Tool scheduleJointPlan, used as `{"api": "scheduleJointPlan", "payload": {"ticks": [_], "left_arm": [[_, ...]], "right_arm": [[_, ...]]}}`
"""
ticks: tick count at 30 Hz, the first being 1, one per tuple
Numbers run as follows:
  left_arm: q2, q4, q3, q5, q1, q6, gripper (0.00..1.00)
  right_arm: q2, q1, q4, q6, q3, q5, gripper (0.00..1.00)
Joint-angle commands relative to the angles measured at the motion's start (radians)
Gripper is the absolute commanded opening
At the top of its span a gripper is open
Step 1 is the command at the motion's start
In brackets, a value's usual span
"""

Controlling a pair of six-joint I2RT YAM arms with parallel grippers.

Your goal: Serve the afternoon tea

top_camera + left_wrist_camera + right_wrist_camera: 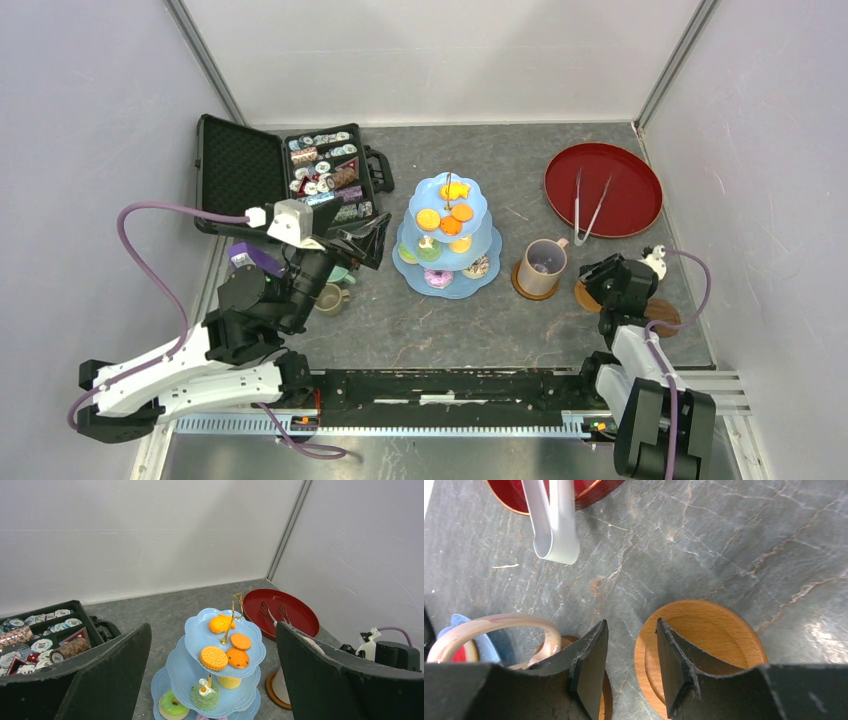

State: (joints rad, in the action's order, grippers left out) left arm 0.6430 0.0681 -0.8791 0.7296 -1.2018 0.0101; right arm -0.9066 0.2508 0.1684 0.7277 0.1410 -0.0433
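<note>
Afternoon tea is laid around the pale-blue cake stand (428,192), which stands mid-table, its tiers holding orange biscuits (214,657) and small cakes.

Far left of the stand lies the open black case (240,165). Just left of the stand hovers the left gripper (365,243), spread wide and empty, above the small olive cup (330,297).

Right of the stand, the tan mug (545,262) sits on one coaster. Further right, the right gripper (630,625) stands half-open astride the rim of a second coaster (714,645), one finger inside the rim and one outside, not yet pinching it. Behind, to the stand's right, is the red tray (640,170) with tongs (590,205).

The rim is thin and low, so a pinch could slip off or skid the coaster. The outer finger is close to the mug's handle and could nudge it.

The tabletop is grey and veined like stone. Plain pale walls enclose it, with metal posts at the corners.
</note>
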Motion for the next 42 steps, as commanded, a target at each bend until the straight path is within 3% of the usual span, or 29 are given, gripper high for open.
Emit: {"api": "scheduleJointPlan", "payload": {"ticks": [1, 14, 21, 25, 34, 38, 42], "left_arm": [[-0.001, 0.059, 0.011, 0.02, -0.012, 0.059, 1.0], [0.021, 0.061, 0.008, 0.028, -0.012, 0.068, 1.0], [0.027, 0.061, 0.006, 0.028, -0.012, 0.065, 1.0], [0.028, 0.061, 0.006, 0.026, -0.013, 0.066, 1.0], [0.014, 0.053, 0.002, 0.01, -0.012, 0.055, 1.0], [0.006, 0.041, -0.007, 0.006, -0.012, 0.047, 1.0], [-0.008, 0.038, -0.015, 0.008, -0.012, 0.044, 1.0]], "right_arm": [[-0.056, -0.004, 0.019, 0.045, -0.05, -0.078, 0.47], [-0.201, -0.003, 0.22, 0.068, -0.035, -0.112, 0.5], [-0.221, -0.004, 0.246, 0.044, -0.017, -0.143, 0.5], [-0.129, -0.003, 0.163, -0.001, 0.02, -0.158, 0.54], [0.208, -0.004, -0.366, -0.318, 0.265, -0.033, 0.75], [0.311, -0.007, -0.436, -0.425, 0.355, -0.202, 0.83], [0.383, -0.062, -0.387, -0.406, 0.426, -0.412, 0.9]]}}
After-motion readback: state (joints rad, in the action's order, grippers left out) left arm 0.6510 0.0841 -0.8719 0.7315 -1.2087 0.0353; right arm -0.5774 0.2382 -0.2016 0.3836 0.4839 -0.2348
